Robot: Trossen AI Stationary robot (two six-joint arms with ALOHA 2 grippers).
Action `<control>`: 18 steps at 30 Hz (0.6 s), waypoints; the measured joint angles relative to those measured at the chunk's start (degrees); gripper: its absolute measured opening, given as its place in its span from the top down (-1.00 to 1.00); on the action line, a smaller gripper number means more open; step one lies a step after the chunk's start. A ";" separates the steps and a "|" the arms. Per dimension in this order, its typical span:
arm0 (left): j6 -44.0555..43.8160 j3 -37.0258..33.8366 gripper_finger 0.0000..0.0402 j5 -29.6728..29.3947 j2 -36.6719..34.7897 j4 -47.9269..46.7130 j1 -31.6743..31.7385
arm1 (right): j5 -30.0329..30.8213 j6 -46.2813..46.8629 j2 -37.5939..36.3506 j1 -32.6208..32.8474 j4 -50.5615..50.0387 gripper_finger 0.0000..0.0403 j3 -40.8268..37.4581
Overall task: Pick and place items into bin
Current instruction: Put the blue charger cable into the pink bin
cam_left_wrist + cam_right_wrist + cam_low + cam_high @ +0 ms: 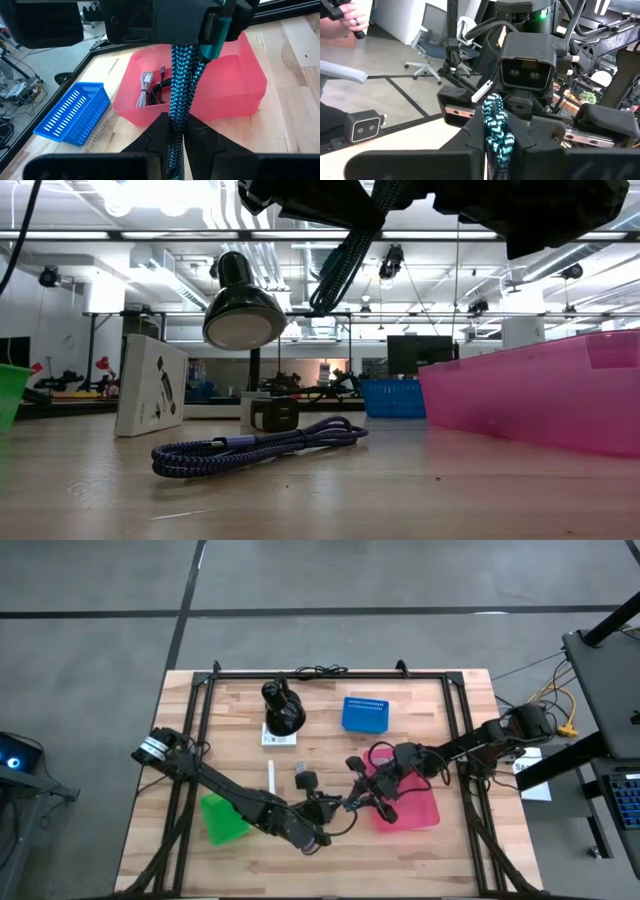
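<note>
A teal-and-black braided cable point(179, 85), bundled in several strands, is stretched in the air between my two grippers, just off the near-left corner of the pink bin point(418, 810). My left gripper point(175, 124) point(338, 806) is shut on one part of the cable. My right gripper point(497, 127) point(362, 792) faces it and is shut on the other. In the low view the cable point(345, 260) hangs high above the table. The bin holds a silver-plugged cable point(145, 87) and a black one point(161, 92). My left gripper pinches the cable bundle point(176, 116) between its two fingers, several strands together. The cable runs on from the fingers toward my right gripper and is lifted clear of the table. My right gripper pinches the bundle close to its looped end point(495, 117) between its two fingers, coming level from the table's right. The loop point(493, 102) sticks out past the fingertips toward my left gripper.
A blue basket point(363, 713) and a black rounded object point(281, 708) stand at the back. A green bin point(222, 817) is at the near left. A white stick point(271, 777), a dark block point(305, 779) and a purple braided cable point(260, 445) lie mid-table.
</note>
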 joint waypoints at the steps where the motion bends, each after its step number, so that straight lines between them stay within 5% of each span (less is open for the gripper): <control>1: 0.00 0.00 0.82 0.00 0.00 -0.02 0.00 | -0.02 0.00 0.00 0.00 0.00 0.88 0.00; 13: 0.18 0.00 0.81 0.00 0.00 0.06 -0.02 | -0.04 -0.04 -1.58 -0.11 -2.57 0.91 0.00; 18: 0.43 -0.15 0.66 -0.02 0.02 -0.44 -0.08 | -0.30 -1.12 -4.52 -0.02 -6.20 0.91 0.00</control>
